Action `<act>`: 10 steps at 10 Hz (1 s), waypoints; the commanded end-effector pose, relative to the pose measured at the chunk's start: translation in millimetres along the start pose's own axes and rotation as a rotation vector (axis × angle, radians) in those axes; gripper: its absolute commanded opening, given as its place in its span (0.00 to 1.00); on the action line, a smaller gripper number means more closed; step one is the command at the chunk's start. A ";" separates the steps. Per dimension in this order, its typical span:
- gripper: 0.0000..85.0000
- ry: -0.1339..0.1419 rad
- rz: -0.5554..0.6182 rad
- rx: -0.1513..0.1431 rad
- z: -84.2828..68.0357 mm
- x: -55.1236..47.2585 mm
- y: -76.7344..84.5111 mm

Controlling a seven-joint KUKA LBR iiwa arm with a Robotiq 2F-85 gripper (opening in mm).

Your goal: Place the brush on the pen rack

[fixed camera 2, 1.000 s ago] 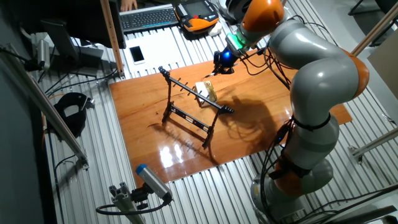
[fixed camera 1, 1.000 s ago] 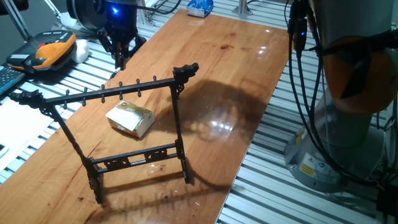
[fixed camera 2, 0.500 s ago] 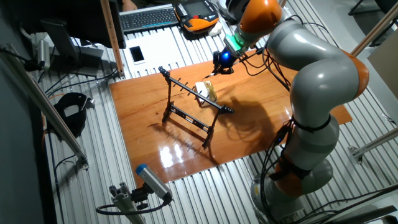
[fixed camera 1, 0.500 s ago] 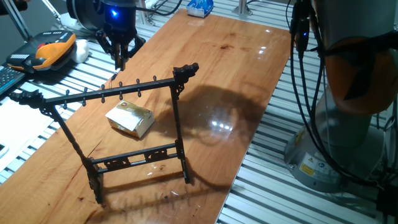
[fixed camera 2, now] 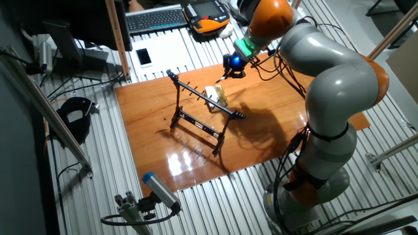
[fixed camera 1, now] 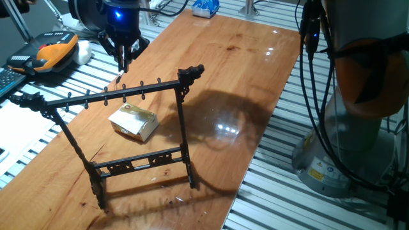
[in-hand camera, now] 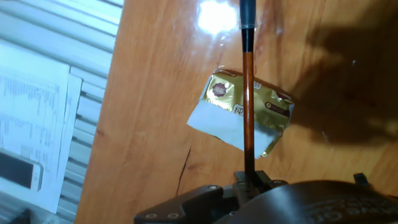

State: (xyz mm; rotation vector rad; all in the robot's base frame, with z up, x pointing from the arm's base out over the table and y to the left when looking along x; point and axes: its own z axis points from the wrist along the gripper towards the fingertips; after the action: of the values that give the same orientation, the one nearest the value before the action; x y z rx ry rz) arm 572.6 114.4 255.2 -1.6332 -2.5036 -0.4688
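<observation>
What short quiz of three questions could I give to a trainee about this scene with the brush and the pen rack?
1. True or false: the brush already hangs on the pen rack.
2. What does the gripper hold? A) the small box B) the brush C) nothing
3. Fill in: in the hand view, the brush handle crosses over the small ____ lying on the table.

Key:
1. False. The gripper holds it above the table, away from the rack.
2. B
3. box
</observation>
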 end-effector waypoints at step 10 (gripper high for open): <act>0.00 0.148 0.051 -0.062 0.0 0.0 0.0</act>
State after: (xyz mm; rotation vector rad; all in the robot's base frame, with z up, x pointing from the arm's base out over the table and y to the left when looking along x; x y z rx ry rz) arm 572.5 114.5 255.3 -1.6208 -2.3648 -0.6354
